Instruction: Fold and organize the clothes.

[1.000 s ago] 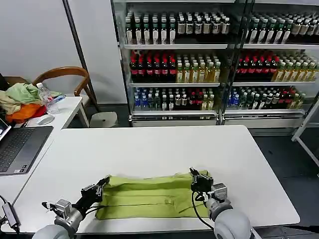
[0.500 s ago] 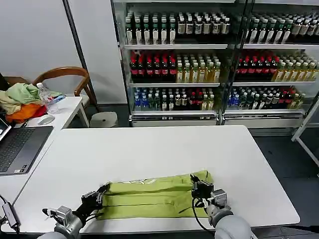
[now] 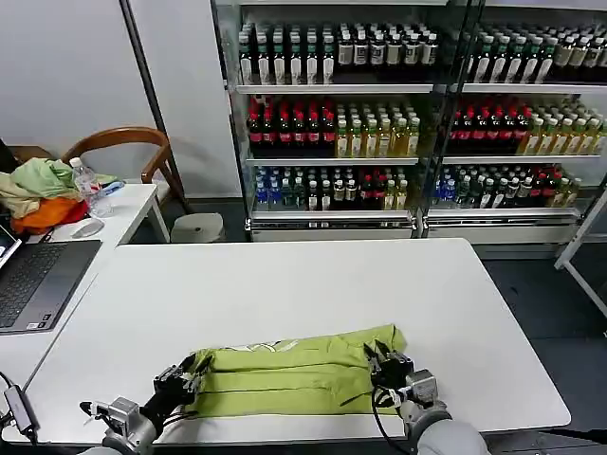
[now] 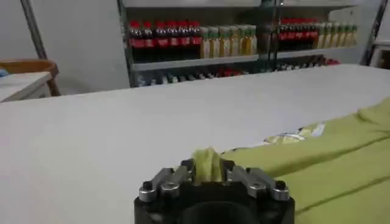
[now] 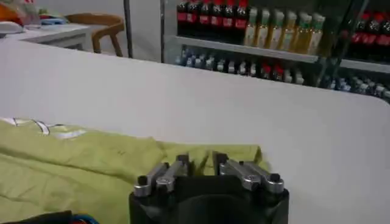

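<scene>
Hands left [image 3: 187,372] and right [image 3: 384,364] each pinch the T-shirt [image 3: 289,373]; its white print looks unreadable.

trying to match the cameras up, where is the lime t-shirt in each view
Head view: T-shirt lies folded along the white table's near edge, between both end effectors.
Left wrist view: fills the picture's lower right, a fold pinched in the left end effector.
Right wrist view: spreads across the lower left, reaching the right end effector.
Shared landmark: drinks shelves.
</scene>
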### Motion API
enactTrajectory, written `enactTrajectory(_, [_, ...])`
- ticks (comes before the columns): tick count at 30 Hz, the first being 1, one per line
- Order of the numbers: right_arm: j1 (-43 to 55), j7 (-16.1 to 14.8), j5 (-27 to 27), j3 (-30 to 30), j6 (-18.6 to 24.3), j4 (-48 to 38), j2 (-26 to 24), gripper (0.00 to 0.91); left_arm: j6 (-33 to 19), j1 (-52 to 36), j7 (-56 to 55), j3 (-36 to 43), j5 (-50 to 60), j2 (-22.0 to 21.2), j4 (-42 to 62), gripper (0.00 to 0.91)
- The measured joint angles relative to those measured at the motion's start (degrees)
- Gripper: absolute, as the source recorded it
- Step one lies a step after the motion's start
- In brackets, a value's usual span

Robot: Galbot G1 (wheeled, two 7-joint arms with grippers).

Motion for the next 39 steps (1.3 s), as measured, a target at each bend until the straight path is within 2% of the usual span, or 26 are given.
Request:
enactTrajectory(17, [-7.62,-1.02,-6.45,3.23,3.0,5.08,0.74,0.907,5.59,-0.31,-24.49,5.42,-6.73,-3.89,-5.08,0.907])
enactTrajectory(18, [-7.72,-1.03,-6.64,3.26,3.09,5.09,0.8,0.907,5.82,-0.38,-25.15,5.66,-7.15,-4.08,-5.09,0.615])
enactTrajectory(19, [-7.81,-1.04,-6.84,3.29,3.19,5.09,0.88,0.907,6.03,-0.5,-25.92,5.91,-7.51,-4.33,-5.09,0.181])
enactTrajectory(20, [-7.91,-1.06,-7.03,3.34,3.3,5.09,0.96,0.907,6.21,-0.66,-26.55,6.17,-7.75,-4.56,-5.09,0.071])
enactTrajectory(21, [-8.02,-1.07,-7.2,3.39,3.42,5.09,1.04,0.907,6.3,-0.81,-27.01,6.44,-8.01,-4.75,-5.08,0.04])
enactTrajectory(39, [-8.93,0.77,-7.0,4.6,5.02,6.25,1.54,0.907,6.61,-1.33,-29.6,9.75,-8.02,-6.78,-5.4,0.03])
